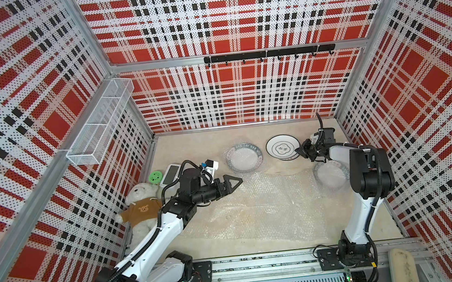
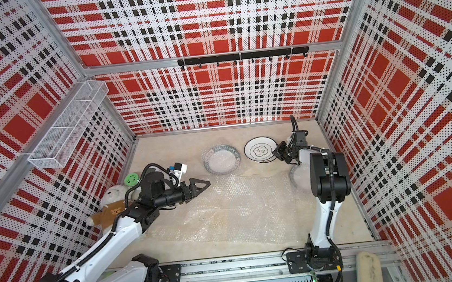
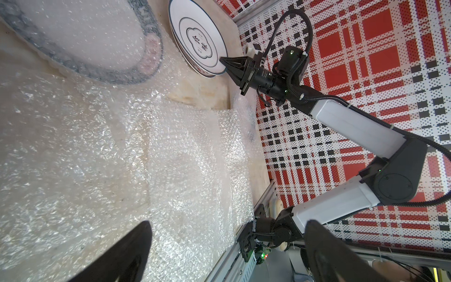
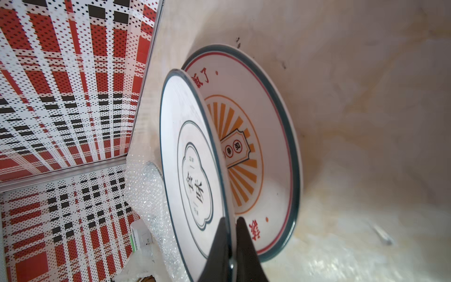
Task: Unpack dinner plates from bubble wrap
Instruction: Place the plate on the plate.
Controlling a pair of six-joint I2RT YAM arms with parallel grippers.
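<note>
Ceramic white plate (image 4: 192,171), stiff, slick and likely breakable, tilts over a sunburst plate (image 4: 268,146) at the bench's (image 1: 191,145) far right, pinched at its rim by the right gripper (image 4: 230,223). Left gripper (image 1: 235,181) hangs spread wide above light bubble wrap (image 1: 256,201).

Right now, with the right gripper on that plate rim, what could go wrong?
1. The right gripper pinches only the rim of the tilted plate; it could slip onto the sunburst plate beneath and chip.
2. A wrapped plate lies close by the right arm; pulling back might knock it.
</note>
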